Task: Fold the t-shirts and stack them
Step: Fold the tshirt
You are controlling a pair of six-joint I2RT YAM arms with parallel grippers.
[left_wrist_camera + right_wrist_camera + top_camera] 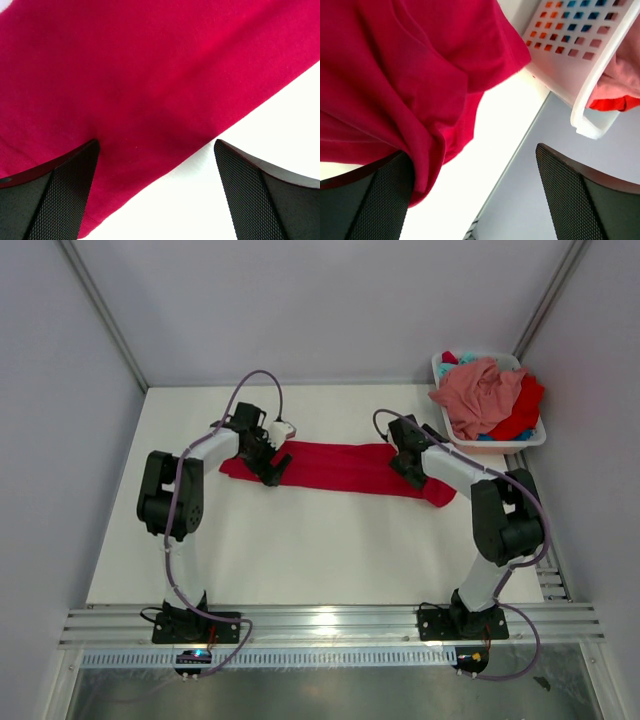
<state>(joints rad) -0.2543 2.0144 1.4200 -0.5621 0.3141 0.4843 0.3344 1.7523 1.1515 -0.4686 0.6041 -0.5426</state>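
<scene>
A bright red t-shirt (340, 468) lies as a long folded strip across the middle of the table. My left gripper (272, 472) hovers open over its left part. In the left wrist view the red t-shirt (140, 75) fills the upper left, and its straight edge runs between the wide-apart fingers of the left gripper (156, 146). My right gripper (408, 466) stands open over the strip's right part. In the right wrist view the wrinkled end of the red t-shirt (395, 75) lies by the left finger (375, 200) of the right gripper (472, 150). Nothing is gripped.
A white plastic basket (520, 440) stands at the back right corner, its perforated wall (570, 65) close to the shirt's end. In it lie a salmon pink shirt (482, 392), a red one (522, 410) and some teal cloth. The table's right edge (520, 145) runs just beside the right gripper.
</scene>
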